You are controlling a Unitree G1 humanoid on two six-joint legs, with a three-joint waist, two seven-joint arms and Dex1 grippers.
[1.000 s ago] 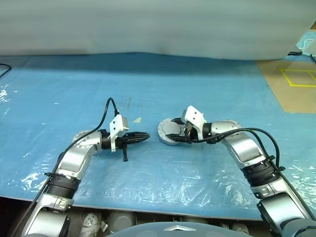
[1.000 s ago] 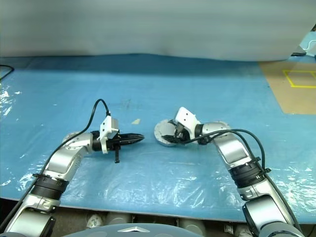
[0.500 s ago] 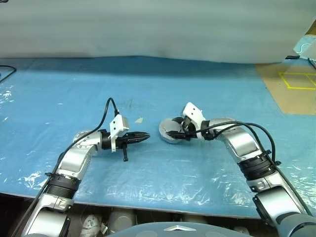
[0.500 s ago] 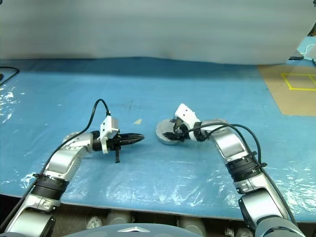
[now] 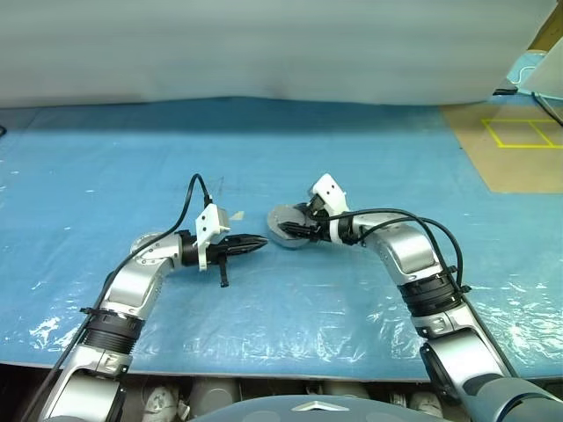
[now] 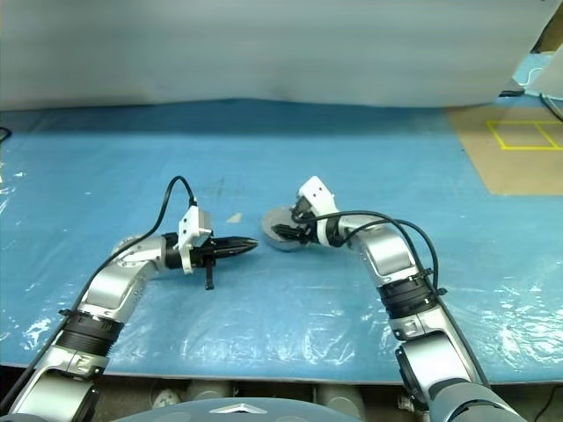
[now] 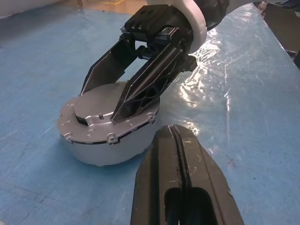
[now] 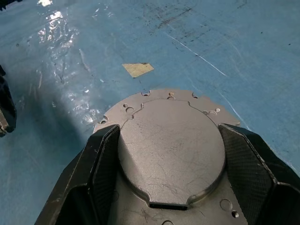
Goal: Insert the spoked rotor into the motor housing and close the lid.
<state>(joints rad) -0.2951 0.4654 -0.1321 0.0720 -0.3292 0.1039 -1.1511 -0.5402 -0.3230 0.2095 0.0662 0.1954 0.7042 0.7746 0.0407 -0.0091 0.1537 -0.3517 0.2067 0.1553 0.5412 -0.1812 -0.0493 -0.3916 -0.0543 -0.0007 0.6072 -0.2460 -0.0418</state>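
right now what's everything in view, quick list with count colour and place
motor housing: one, silver, on the blue sheet, between the two grippers
lid: one, silvery-grey, down flat on the housing top
blue sheet: one, blue plastic, over the table
paper scrap: one, pale yellow, on the sheet beyond the housing
brown board: one, with yellow lines, far right
left gripper: one, black, shut, beside the housing
right gripper: one, black, fingers spread over the lid's raised disc

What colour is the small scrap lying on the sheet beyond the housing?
Pale yellowish-tan scrap, flat on the blue plastic sheet; clearest in the right wrist view.
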